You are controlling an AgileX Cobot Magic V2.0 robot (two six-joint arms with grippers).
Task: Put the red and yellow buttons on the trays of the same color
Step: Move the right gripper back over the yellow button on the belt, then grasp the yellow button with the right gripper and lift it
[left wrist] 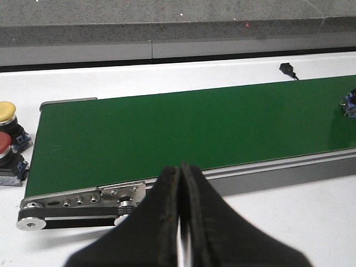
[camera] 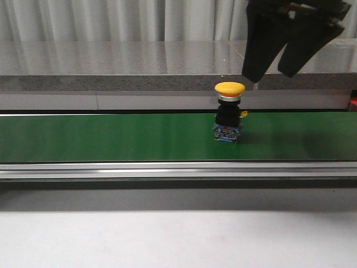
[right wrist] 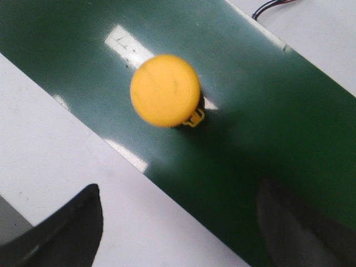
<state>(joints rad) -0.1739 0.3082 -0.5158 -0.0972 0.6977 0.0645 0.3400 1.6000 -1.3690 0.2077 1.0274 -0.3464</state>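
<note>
Bright overhead light, glare patches on belt [right wrist: 128, 47], blurred end effector [right wrist: 178, 222]

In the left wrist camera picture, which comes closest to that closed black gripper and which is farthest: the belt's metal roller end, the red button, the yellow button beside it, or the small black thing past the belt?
From the left gripper:
1. Metal roller end, at the belt's end, nearest.
2. Red button, off that end.
3. Yellow button, just beyond the red one.
4. Small black thing, across the green belt, farthest.

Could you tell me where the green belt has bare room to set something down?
The green belt is bare from its roller end to the yellow button, with a shorter patch beyond. Off that end it is crowded: a second yellow button and red button.
</note>
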